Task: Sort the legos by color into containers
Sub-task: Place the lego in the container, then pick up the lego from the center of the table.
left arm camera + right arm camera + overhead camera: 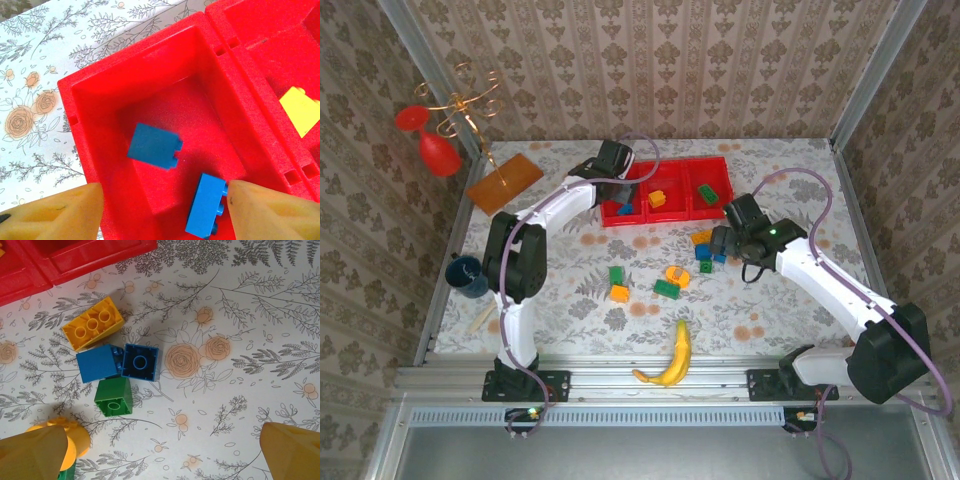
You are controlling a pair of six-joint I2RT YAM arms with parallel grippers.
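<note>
- A yellow banana [672,358] lies at the near edge of the desk, between the two arm bases.
- Toward the middle of the desk sit four loose legos: a green brick [616,274] touching an orange brick [619,293], and beside them a second green brick [666,289] with an orange piece [676,273].
- The right jaws hang spread wide with nothing between them, over a cluster nearer the right edge: an orange-yellow brick [93,322], a blue brick [100,363] touching a darker blue brick [141,361], and a green brick [114,396] just below them.
- The long red tray [638,218] stands along the far edge of the desk.
- The left jaws are above the tray's left compartment [150,55], parted and gripping nothing.
- Two blue bricks lie on that compartment's floor: one flat in the middle [152,146], the other [206,205] just beside one jaw tip.
- The middle compartment holds an orange-yellow brick [301,111]; the right compartment holds a green brick [707,193].
- A flat orange board [505,180] lies at the far left corner, and a dark blue cup [468,275] stands by the left edge.
</note>
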